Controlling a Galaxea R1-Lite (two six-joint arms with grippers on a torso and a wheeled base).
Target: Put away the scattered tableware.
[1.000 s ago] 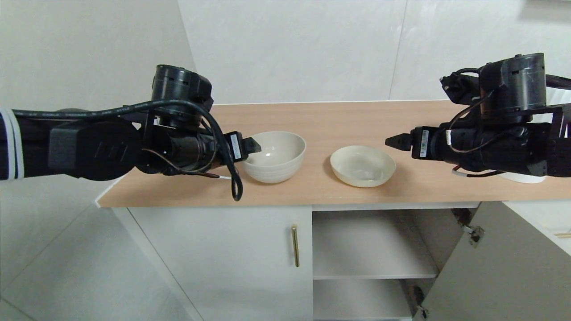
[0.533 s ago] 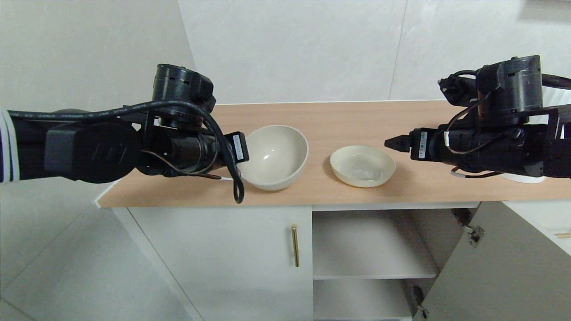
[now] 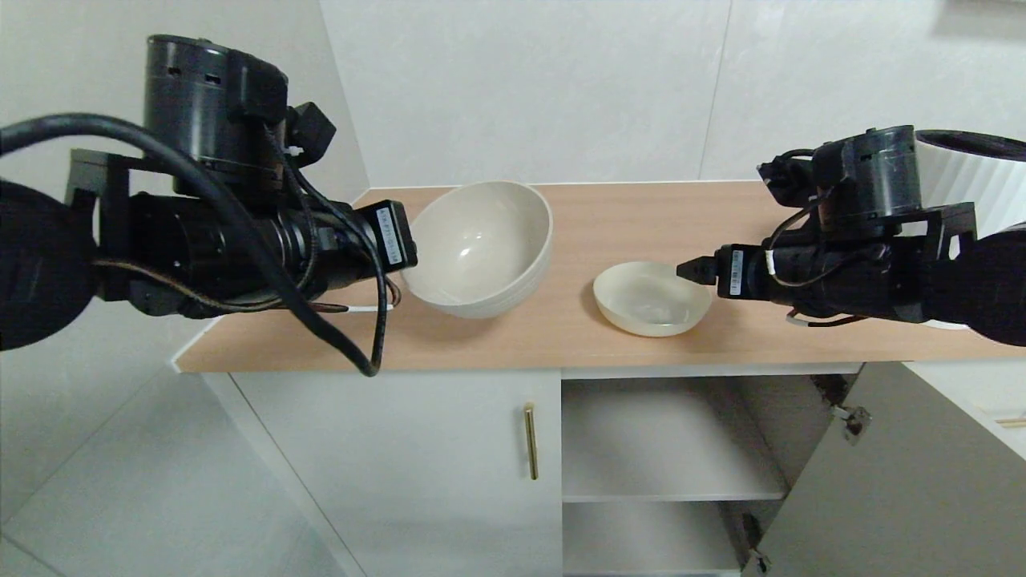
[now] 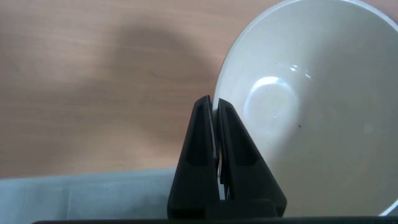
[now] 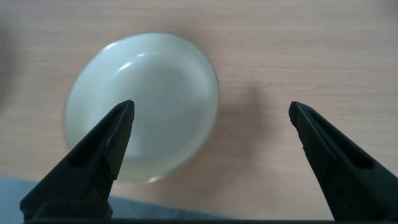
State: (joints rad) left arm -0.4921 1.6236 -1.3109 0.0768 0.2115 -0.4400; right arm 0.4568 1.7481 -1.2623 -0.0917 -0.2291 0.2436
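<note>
Left claw (image 4: 215,102), clamped on bowl (image 3: 481,240) rim, has lifted it off worktop (image 3: 577,216): ready to stow. Right claw (image 5: 210,106) wide, dish (image 5: 140,102) beneath.

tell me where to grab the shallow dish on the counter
Probably its rim on the side facing the right gripper, coming from the robot's right: one finger inside, one under the lip. The shallow dish sits low and upright on the counter, so its thin rim is the easiest edge to pinch.

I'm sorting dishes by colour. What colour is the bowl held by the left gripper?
The bowl is plain cream-white, seen best in the head view.
</note>
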